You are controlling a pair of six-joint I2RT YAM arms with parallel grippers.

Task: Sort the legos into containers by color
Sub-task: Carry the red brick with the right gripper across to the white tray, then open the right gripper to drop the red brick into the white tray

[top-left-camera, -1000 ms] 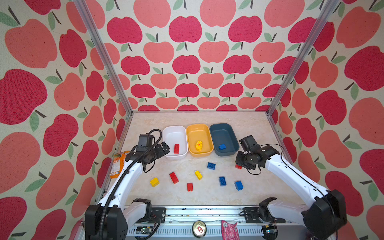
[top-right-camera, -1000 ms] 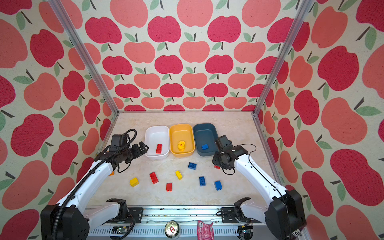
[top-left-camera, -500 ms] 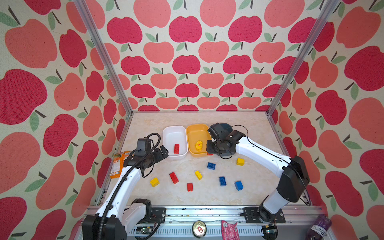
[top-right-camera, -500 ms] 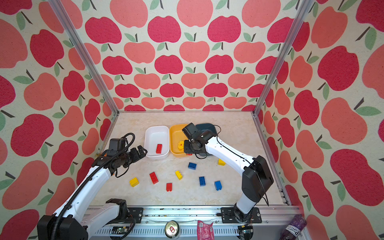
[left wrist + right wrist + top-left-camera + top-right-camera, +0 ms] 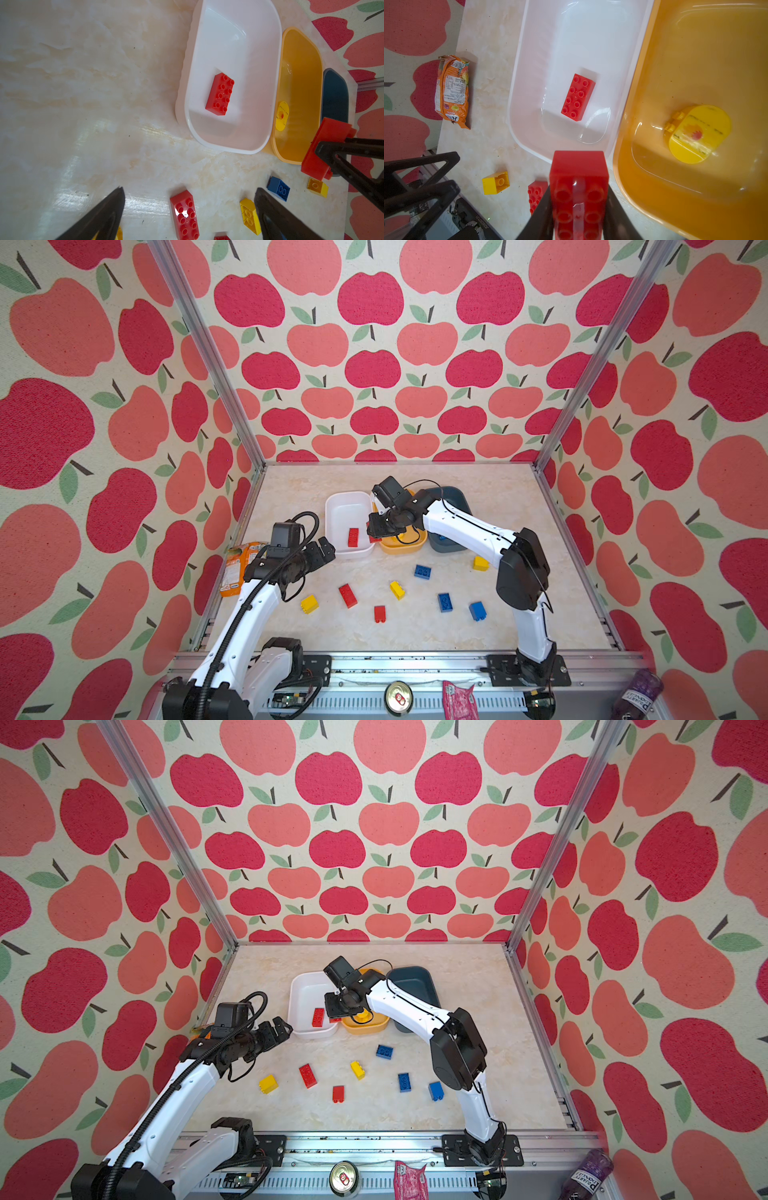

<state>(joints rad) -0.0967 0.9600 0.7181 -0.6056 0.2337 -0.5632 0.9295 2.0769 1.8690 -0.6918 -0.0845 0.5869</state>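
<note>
As the right gripper pinches a red brick, white tub just ahead of its jaws — left gripper agape, empty — early release could miss.

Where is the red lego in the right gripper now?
In both top views the red lego hangs in the right gripper near the middle, over the near ends where the white tub meets the yellow-orange tub.

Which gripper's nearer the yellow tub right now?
Right. The right gripper, shut on a red brick, hangs by the seam between yellow tub and white tub. The left gripper, open, is beyond the white tub's other side.
</note>
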